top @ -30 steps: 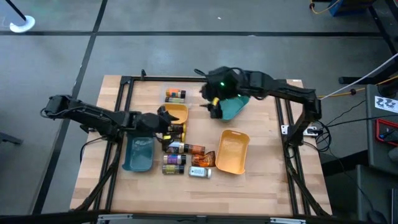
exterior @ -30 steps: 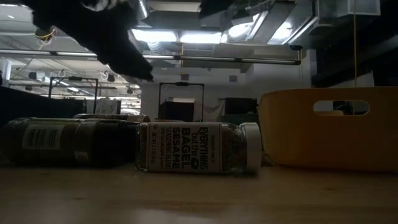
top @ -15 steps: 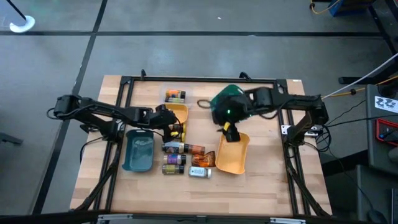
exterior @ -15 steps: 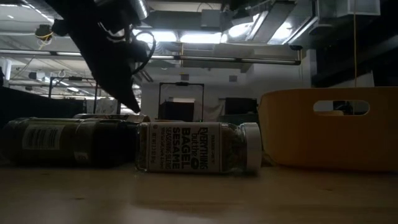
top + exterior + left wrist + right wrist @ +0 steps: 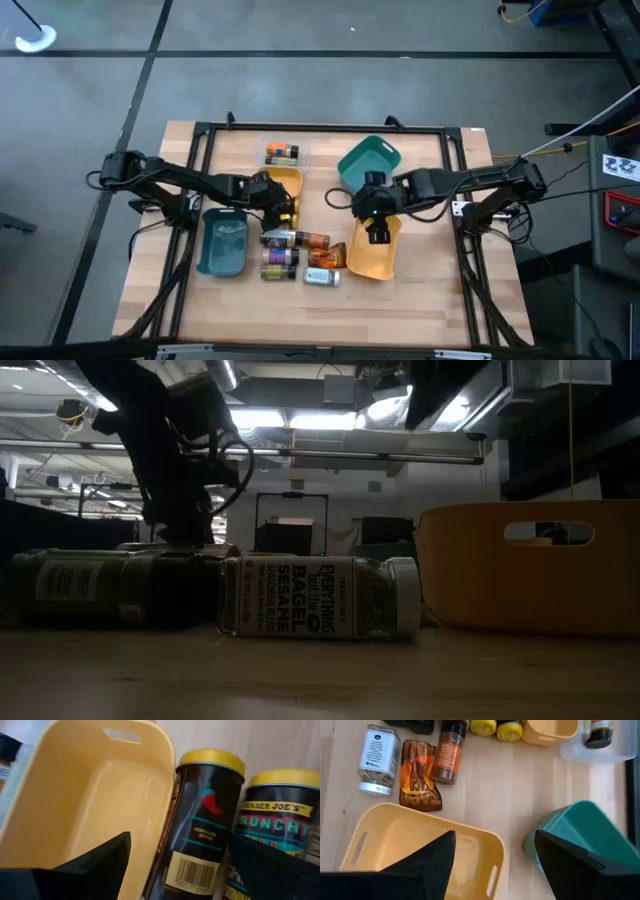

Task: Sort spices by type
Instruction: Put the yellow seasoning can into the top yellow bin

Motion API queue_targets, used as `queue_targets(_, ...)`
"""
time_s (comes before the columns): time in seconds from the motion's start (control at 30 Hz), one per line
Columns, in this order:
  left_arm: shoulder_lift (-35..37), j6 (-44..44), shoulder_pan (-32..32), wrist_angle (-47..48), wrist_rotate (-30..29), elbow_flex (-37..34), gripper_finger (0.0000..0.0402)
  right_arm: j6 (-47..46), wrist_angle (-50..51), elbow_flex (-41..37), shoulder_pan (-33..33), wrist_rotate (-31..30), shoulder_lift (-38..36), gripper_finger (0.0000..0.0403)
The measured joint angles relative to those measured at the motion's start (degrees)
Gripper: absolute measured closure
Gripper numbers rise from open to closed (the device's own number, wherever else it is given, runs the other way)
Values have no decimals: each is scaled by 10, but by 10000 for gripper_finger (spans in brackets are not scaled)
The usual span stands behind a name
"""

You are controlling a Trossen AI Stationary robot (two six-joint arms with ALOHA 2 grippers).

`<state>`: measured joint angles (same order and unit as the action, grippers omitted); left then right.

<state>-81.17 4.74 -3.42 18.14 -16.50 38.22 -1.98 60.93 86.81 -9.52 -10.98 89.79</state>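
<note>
I am lowering the open left gripper (image 5: 175, 865) around the chili jar (image 5: 200, 825), lying just beside the yellow tray (image 5: 90, 795); probably I should center before closing.

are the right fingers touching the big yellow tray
Apart. The right wrist view shows the open right gripper hovering above the yellow tray, whose floor and rim lie in plain view below the fingers.
</note>
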Motion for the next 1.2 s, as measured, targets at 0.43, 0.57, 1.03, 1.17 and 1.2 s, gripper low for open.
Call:
queue_targets(0.43, -35, -4, 0, -3, 0, -1, 121, -43, -164, -197, 2, 0, -3, 133)
queue_targets(0.57, -35, -4, 0, -6, 0, -1, 157, -45, -217, -227, 2, 1, -3, 133)
queue_targets(1.03, -35, -3, 0, 127, 2, 98, 230, -53, -407, -237, 1, 121, 1, 133)
queue_targets(1.17, -30, -8, 0, 177, 2, 144, 248, -53, -416, -237, 1, 131, 2, 133)
queue_targets(1.2, -28, -10, 0, 184, 2, 152, 254, -53, -416, -237, 1, 135, 2, 133)
